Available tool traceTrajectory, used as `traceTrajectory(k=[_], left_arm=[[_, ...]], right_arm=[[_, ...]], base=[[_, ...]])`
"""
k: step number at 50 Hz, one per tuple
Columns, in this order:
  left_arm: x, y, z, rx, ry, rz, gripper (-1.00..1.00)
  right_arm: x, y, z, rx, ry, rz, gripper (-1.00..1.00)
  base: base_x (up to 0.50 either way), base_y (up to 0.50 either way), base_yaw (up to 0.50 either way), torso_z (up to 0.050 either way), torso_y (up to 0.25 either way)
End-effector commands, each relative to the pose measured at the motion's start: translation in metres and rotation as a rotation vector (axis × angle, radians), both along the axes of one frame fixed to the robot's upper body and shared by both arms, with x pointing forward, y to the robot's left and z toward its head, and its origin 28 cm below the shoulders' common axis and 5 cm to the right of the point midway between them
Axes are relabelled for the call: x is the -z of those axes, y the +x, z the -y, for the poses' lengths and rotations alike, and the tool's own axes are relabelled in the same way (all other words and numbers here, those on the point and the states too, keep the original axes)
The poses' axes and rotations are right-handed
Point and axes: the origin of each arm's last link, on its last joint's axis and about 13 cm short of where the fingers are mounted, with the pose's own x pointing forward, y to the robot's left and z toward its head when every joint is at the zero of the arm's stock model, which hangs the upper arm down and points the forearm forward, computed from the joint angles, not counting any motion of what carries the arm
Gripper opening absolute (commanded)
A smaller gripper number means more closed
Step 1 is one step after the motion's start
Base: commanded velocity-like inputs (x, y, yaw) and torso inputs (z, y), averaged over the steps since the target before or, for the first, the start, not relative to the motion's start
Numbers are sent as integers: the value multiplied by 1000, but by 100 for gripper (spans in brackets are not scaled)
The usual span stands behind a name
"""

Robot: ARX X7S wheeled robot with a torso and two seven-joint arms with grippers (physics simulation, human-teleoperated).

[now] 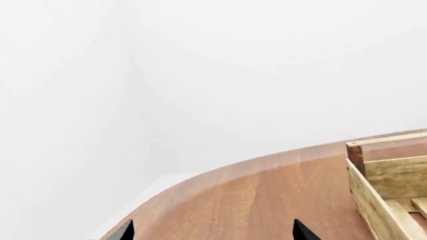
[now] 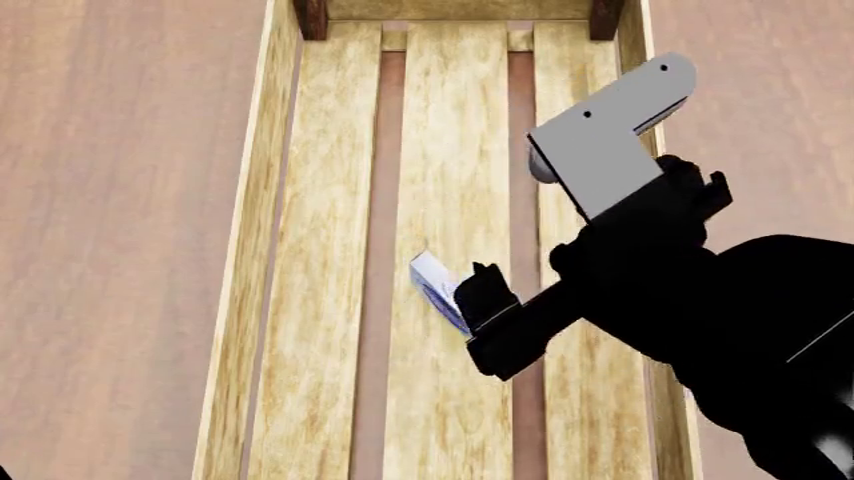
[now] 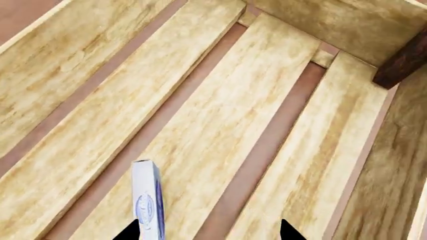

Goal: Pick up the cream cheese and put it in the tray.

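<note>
One cream cheese (image 3: 148, 201) in tray (image 3: 220, 120)

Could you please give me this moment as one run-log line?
right pincer: open over tray | cream cheese: on edge in tray, below fingertips | left pincer: open, empty

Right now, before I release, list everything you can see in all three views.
cream cheese: one, white box with blue logo, standing on edge on the tray's middle slat, below the right gripper's left fingertip; contact with it unclear.
tray: one, light-wood slatted crate with dark corner posts, directly below the head camera.
table: one, reddish-brown wood, under and around the tray.
right gripper: one, black, above the tray, fingertips apart.
left gripper: one, black, over bare table beside the tray's corner, fingertips apart, empty.
</note>
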Motion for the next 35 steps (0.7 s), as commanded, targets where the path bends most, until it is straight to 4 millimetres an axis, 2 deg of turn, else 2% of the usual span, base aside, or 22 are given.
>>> traceTrajectory(k=[1, 3, 7, 11, 14, 15, 20, 28, 32, 35], left_arm=[[-38, 9, -14, -77, 98, 44, 100], [-48, 12, -17, -79, 104, 49, 100], [-86, 24, -30, -49, 69, 70, 100], [-110, 29, -34, -50, 63, 97, 100], [-133, 46, -37, -14, 46, 95, 100], [-133, 46, -36, -14, 46, 95, 100], [-160, 64, -36, 6, 43, 100, 100], [-190, 81, -33, 78, 45, 108, 100], [-199, 81, -30, 97, 58, 125, 100], [-206, 78, -26, 159, 96, 204, 100]], right_arm=[[-5, -18, 21, 69, 48, 140, 100], [-4, -19, 23, 81, 60, 175, 100], [-3, -27, 28, 101, 124, 282, 100], [-1, -29, 33, 133, 161, 342, 100], [2, -33, 41, 208, 226, 429, 100], [3, -33, 42, 226, 235, 445, 100], [0, -41, 53, 311, 350, 591, 100], [-9, -51, 64, 366, 426, 666, 100], [-10, -52, 67, 388, 437, 688, 100], [-11, -55, 66, 364, 445, 704, 100]], base=[[0, 0, 0, 0, 0], [0, 0, 0, 0, 0], [0, 0, 0, 0, 0], [0, 0, 0, 0, 0], [0, 0, 0, 0, 0], [0, 0, 0, 0, 0], [0, 0, 0, 0, 0], [0, 0, 0, 0, 0], [0, 0, 0, 0, 0], [0, 0, 0, 0, 0]])
